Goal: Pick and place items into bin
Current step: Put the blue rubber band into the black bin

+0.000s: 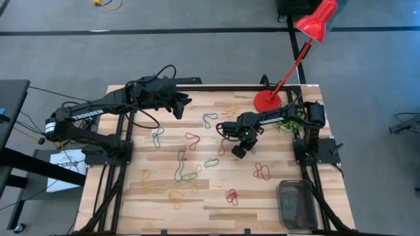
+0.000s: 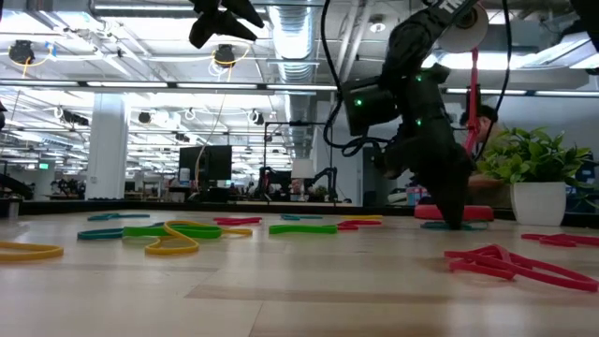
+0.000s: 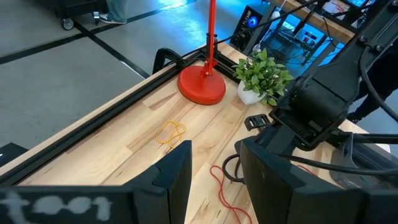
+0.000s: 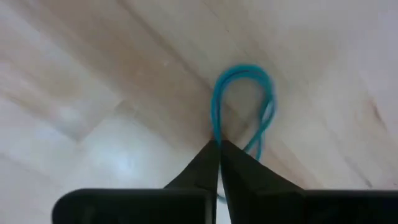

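The right pincer [image 4: 219, 149] is down at the wooden bench [image 1: 216, 196], its tips pressed together on a thin blue rubber loop [image 4: 239, 106], well away from the dark grey translucent plastic bin [image 1: 296, 204] at the bench's near right corner. The hold catches only one strand. Lifting or swinging fast toward the bin could let the loop slip free and fall short. The left pincer [image 3: 214, 174] hangs spread apart, farther still from the bin.

White lettering reading "TROSSEN" runs along the forearm of the left arm [image 1: 85, 114], seen from above at the bench's far left corner; in the left wrist view, pale characters on the dark gripper body are too blurred to read; no other text is legible.
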